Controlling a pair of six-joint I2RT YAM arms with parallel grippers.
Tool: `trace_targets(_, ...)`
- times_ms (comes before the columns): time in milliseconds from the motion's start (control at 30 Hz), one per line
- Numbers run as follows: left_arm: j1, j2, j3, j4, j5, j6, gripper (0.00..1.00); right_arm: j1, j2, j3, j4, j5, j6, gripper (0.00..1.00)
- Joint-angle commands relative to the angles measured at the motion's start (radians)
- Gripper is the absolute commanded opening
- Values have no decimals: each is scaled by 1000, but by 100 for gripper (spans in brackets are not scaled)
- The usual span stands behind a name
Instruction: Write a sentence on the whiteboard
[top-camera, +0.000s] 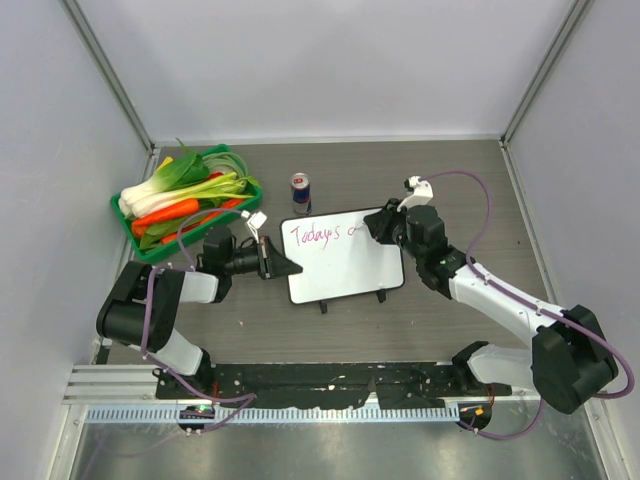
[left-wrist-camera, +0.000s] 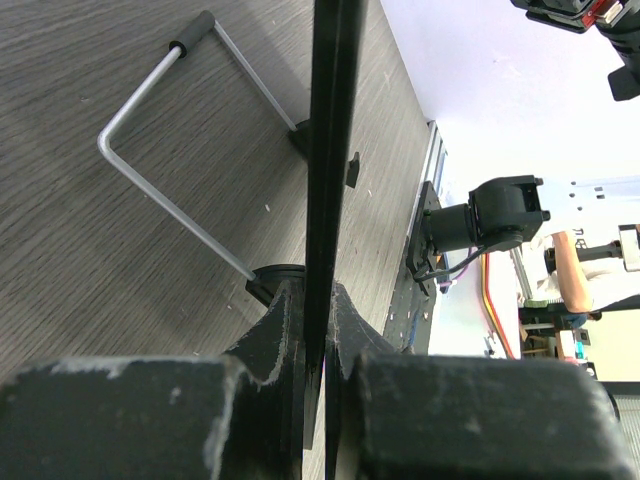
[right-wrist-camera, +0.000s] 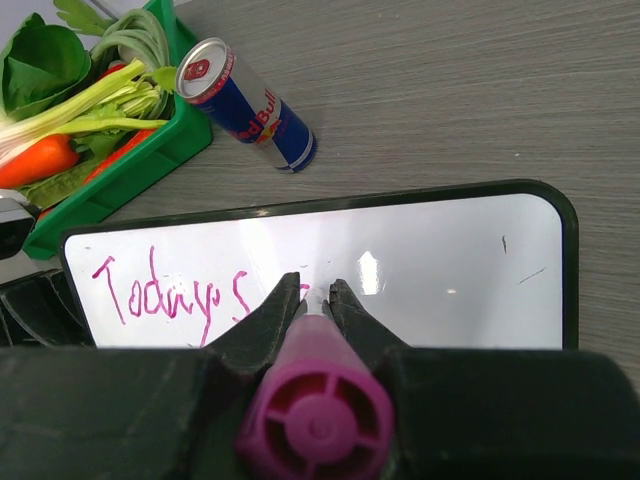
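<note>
Writing is partly done: the whiteboard (top-camera: 345, 262) sits at the middle of the worktop (top-camera: 470, 180), and the sentence (right-wrist-camera: 165, 290) reads only "Todays" and a small stroke. The right hand (right-wrist-camera: 316, 292) is clamped on a pink marker (right-wrist-camera: 318, 420), tip at the board. The left hand (left-wrist-camera: 318, 312) is clamped on the board's left edge. Next letters need light, even pressure and a level line rightward, with the board held firm.

Bright, even light is coming from overhead, and only short, soft shadows are falling just beside the whiteboard (top-camera: 350, 270). Small glare spots are shining on the whiteboard's face in the right wrist view, where the marker (right-wrist-camera: 318, 425) close to the lens is blurring. Beyond the whiteboard's edge, the left wrist view's background is washing out.
</note>
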Motion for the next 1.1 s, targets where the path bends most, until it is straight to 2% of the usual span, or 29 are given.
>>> trace_targets(0,-1,22,7,-55,-66,30,0,-3,13,41,0,35,-17,1)
trace_targets(1067,0,22,9,-55,-65,30,0,-3,-28,-45,-43,-8,-37,1)
